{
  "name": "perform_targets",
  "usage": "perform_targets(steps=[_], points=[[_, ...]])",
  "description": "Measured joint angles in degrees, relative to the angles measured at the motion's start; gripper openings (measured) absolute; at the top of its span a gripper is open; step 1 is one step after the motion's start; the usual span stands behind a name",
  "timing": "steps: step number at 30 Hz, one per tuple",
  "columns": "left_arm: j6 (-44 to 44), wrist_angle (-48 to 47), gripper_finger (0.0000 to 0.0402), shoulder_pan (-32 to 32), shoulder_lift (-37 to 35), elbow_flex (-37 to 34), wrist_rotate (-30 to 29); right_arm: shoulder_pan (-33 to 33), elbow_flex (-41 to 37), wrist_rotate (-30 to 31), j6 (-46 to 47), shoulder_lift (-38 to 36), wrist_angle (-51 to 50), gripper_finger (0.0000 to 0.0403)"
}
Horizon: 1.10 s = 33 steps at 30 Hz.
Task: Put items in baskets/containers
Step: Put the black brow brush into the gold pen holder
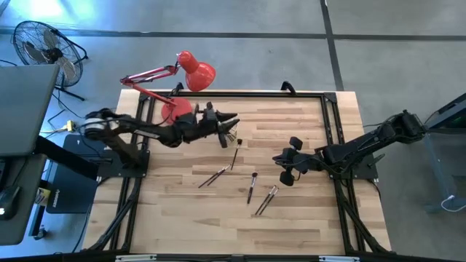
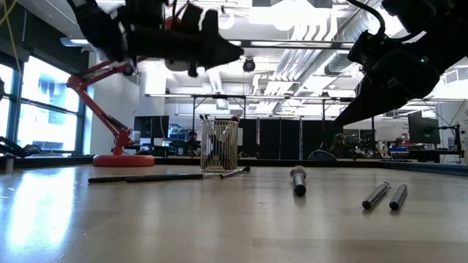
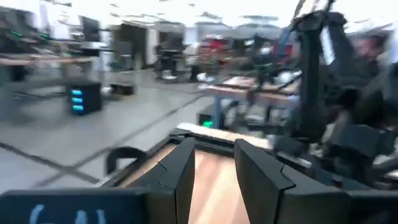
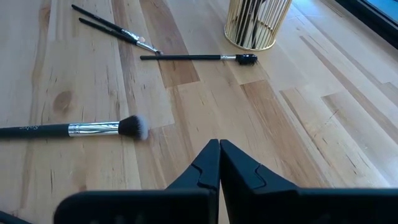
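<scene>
High view: the left gripper point(image 1: 231, 120) is hovering above the cup point(image 1: 228, 138) at upper centre of the frame, just right of the red lamp point(image 1: 186, 73). It is probably placed there to drop a brush in, though no brush is showing in it. Loose brushes are lying on the table point(image 1: 175, 218) at centre: one point(image 1: 235, 155) just below the cup, a pair point(image 1: 214, 176) lower left of it, one point(image 1: 252, 186) at centre and a pair point(image 1: 266, 200) lower right. The right gripper point(image 1: 285, 167) is hanging right of centre, near those brushes, likely lining up a pick.

Low view: the cup point(image 2: 219, 153) is standing upright at centre with dark handles already inside it. Brushes are lying beside its foot, and three more handle ends are showing at lower right.

Left wrist view: the left fingers point(image 3: 180, 171) are standing apart with nothing between them, pointing level out over the table's edge.

Right wrist view: the right fingers point(image 4: 202, 168) are pressed together and empty, at lower centre. A fluffy brush point(image 4: 74, 129) is lying at left, a thin one point(image 4: 196, 58) and a pair point(image 4: 112, 28) above it, and the cup point(image 4: 256, 23) at top.
</scene>
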Motion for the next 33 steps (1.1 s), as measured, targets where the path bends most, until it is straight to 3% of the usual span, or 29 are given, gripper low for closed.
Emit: perform_targets(steps=[4,8,12,15,21,29,33], points=[[2.6,-18.4,0.0092,-6.3,-4.9,3.3,-12.5,0.0,0.0,-0.3,0.0,0.0,-0.1,0.0003],[-5.0,-44.0,0.0070,-12.3,-6.9,9.5,-22.3,0.0,0.0,-0.4,0.2,0.0,-0.5,0.0006],[-20.0,-68.2,0.0043,-16.7,-7.0,16.1,-24.5,0.0,0.0,-0.7,0.4,0.0,-0.5,0.0006],[-31.5,-79.6,0.0017,-19.4,-7.0,17.4,-23.4,0.0,0.0,-0.9,0.5,0.0,-0.4,0.0007],[-42.4,-86.2,0.0002,-24.9,-6.9,12.5,-23.8,0.0,0.0,-1.1,2.1,0.0,-0.2,0.0007],[-48.0,-88.1,0.0001,-23.4,-6.9,4.3,-10.7,0.0,0.0,-1.1,2.0,0.0,0.0,0.0006],[-48.4,-88.6,0.0001,-21.4,-5.8,2.0,-8.0,0.0,0.0,-0.3,2.0,0.0,1.8,0.0005]])
